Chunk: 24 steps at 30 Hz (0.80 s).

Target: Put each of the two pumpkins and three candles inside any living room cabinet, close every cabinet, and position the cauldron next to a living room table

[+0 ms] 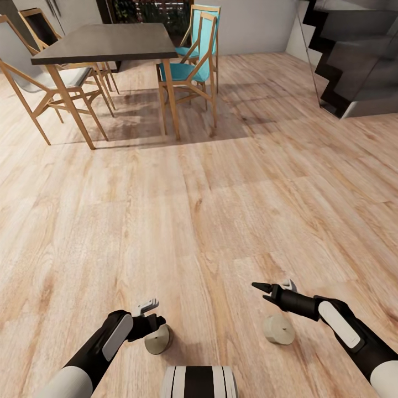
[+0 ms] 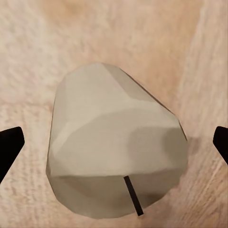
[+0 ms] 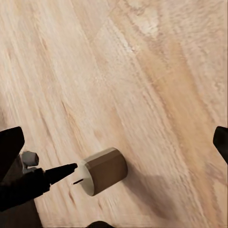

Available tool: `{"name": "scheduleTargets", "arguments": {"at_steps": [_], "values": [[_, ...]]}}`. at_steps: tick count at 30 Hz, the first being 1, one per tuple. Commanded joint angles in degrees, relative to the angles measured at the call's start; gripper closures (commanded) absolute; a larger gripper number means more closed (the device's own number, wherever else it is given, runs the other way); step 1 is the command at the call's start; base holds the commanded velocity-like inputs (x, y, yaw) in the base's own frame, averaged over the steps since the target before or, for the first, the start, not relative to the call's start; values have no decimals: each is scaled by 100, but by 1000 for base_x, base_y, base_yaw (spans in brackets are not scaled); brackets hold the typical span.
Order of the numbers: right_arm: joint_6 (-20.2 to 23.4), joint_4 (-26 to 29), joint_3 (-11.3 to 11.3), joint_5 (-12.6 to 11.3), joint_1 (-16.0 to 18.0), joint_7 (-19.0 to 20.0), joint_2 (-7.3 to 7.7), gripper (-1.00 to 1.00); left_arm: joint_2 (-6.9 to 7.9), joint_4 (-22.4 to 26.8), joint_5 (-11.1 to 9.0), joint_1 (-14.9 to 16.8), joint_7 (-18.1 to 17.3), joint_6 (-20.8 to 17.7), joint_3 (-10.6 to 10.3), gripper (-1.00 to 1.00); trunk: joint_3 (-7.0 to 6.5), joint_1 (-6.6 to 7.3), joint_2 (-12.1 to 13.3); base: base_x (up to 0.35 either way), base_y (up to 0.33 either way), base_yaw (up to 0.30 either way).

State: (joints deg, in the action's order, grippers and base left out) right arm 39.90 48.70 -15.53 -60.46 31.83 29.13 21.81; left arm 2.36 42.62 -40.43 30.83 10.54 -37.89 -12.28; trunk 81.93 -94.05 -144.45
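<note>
Two beige candles are on the wooden floor close in front of me. My left gripper (image 1: 151,317) hovers right over the left candle (image 1: 157,339). In the left wrist view this candle (image 2: 114,147) stands upright with its dark wick showing, and the left gripper (image 2: 114,142) is open with a fingertip (image 2: 9,145) on each side, apart from it. My right gripper (image 1: 271,288) is open, just above and behind the right candle (image 1: 278,329). The right wrist view looks across at the left candle (image 3: 102,171), which has a left finger (image 3: 59,173) at its end.
A dark dining table (image 1: 108,41) with wooden chairs, two of them teal (image 1: 190,63), stands at the far left. A dark staircase (image 1: 354,55) rises at the far right. Bare wood floor (image 1: 221,193) lies between them and me. My base (image 1: 199,381) is at the near edge.
</note>
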Motion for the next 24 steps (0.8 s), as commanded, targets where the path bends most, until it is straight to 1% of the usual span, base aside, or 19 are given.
{"name": "scheduleTargets", "arguments": {"at_steps": [1, 2, 4, 7, 10, 15, 20, 22, 24], "values": [[43, -1, -13, -10, 2, 245, 35, -100, 5, 9, -61, 2, 50, -8, -28, -100, 4, 1, -2, 0, 0, 0], [60, -10, -14, -7, 1, 428, 71, -100, 5, 9, -61, 2, 48, -8, -28, -100, 4, 1, -2, 0, 0, 0], [77, -34, -18, 2, -1, 660, 137, -100, 5, 8, -62, 2, 46, -8, -28, -100, 4, 1, -2, 0, 0, 0], [86, -49, -20, 7, -1, 795, 174, -100, 7, 9, -65, 2, 45, -9, -29, -100, 4, 1, -2, 0, 0, 0], [87, -59, -20, 8, -1, 822, 181, -100, 4, 9, -63, 2, 45, -8, -29, -100, 4, 1, -2, 0, 0, 0], [88, -62, -20, 8, -1, 830, 183, -100, -6, 6, -65, 2, 42, -8, -29, -100, 115, -12, -8, 0, 0, 0], [87, -62, -18, 1, -1, 831, 183, -100, -41, 7, -60, 2, 45, 69, -35, -100, 115, -12, -8, 0, 0, 0], [88, -63, -19, 0, -1, 831, 183, -100, -55, 4, -64, 2, 45, 101, -93, -100, 115, -12, -8, 0, 0, 0], [88, -63, -18, -1, -1, 831, 183, -100, -69, 4, -67, 2, 45, 128, -208, -100, 115, -12, -8, 0, 0, 0]]}}
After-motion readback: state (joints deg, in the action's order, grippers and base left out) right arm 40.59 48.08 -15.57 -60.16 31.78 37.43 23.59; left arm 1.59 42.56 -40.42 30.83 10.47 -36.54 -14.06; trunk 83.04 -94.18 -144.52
